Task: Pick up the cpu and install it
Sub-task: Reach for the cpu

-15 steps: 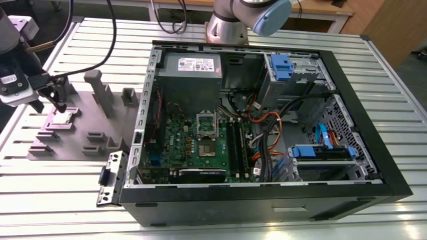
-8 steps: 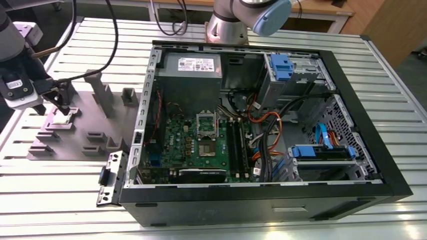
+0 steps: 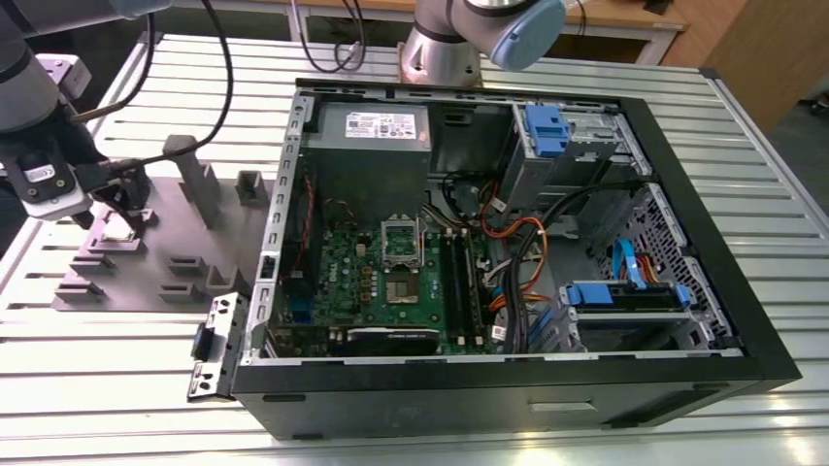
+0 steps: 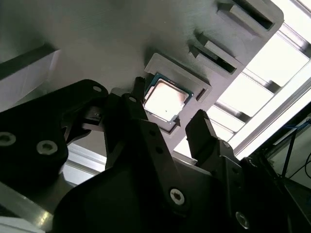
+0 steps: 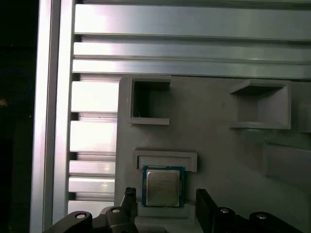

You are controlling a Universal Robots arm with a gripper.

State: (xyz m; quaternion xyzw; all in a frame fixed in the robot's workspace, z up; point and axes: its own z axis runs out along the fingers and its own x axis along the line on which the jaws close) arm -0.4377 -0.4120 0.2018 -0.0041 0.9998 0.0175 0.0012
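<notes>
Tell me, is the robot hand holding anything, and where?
Nothing is held. The open hand hovers with a finger on each side of the chip, which lies in its gray holder.

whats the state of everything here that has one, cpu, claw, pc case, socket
cpu, lying flat in its recess on the grey holder, not gripped
claw, open, one finger on each side of the cpu
pc case, on its side, side panel off, insides exposed
socket, uncovered, dark centre showing
</notes>
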